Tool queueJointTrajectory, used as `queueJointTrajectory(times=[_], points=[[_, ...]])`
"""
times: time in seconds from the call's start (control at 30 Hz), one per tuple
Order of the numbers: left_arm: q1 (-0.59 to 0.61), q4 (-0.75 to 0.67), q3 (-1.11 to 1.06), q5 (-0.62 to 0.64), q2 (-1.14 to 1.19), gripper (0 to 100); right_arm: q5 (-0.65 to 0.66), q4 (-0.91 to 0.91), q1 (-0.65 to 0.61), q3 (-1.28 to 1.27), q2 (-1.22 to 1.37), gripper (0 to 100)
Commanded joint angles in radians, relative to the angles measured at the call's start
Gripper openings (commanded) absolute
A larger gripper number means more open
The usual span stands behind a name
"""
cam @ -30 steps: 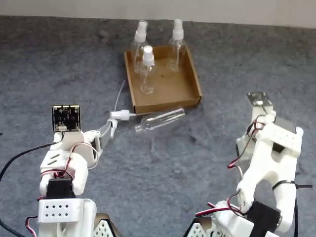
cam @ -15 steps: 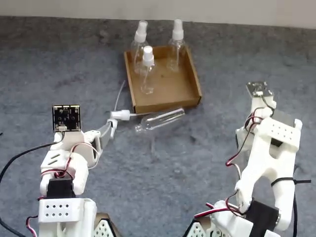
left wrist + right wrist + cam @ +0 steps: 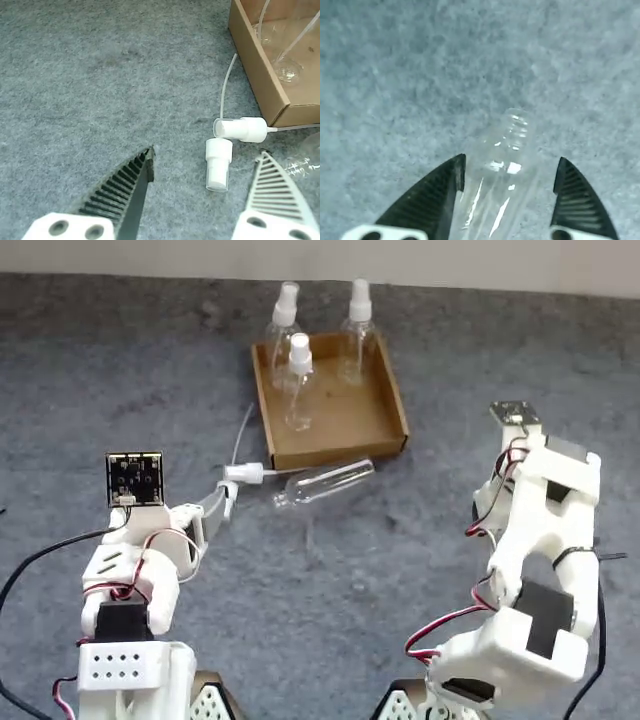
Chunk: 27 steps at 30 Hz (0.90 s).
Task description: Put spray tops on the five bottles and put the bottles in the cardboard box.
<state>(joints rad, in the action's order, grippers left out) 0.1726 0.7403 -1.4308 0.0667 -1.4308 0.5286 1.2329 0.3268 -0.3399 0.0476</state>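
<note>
Left pincer [image 3: 206, 152] hovering with jaws apart over spray top [image 3: 240, 129], which is lying on tabletop [image 3: 75, 75] just beside box [image 3: 255, 65]. Right pincer [image 3: 511, 159] open over topless bottle [image 3: 502, 180]. Advice: gripping top's collar squarely, keeping tube free, aligning with neck.

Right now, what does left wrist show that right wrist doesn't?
Left wrist only: spray top with its tube, loose cap, a corner of the cardboard box with bottle bases inside, and the left gripper, open. Right wrist only: an uncapped clear bottle, threaded neck pointing away, at the right gripper. Both: grey carpet.
</note>
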Motion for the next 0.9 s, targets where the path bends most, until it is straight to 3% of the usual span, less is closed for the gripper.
queueJointTrajectory(times=[0.0,0.37,0.7,0.87], points=[[0.002,-0.021,0.004,0.003,0.001,25,-0.005,0.008,0.004,0.027,-0.01,24.5],[0.002,-0.021,0.004,0.003,0.001,25,-0.009,-0.045,0.001,-0.108,-0.012,24.2],[0.002,-0.021,0.018,-0.005,0.001,25,-0.006,-0.047,-0.064,-0.065,-0.061,1.5],[0.002,0.077,0.122,-0.057,0.005,24,-0.002,-0.047,-0.189,-0.101,-0.232,0.3]])
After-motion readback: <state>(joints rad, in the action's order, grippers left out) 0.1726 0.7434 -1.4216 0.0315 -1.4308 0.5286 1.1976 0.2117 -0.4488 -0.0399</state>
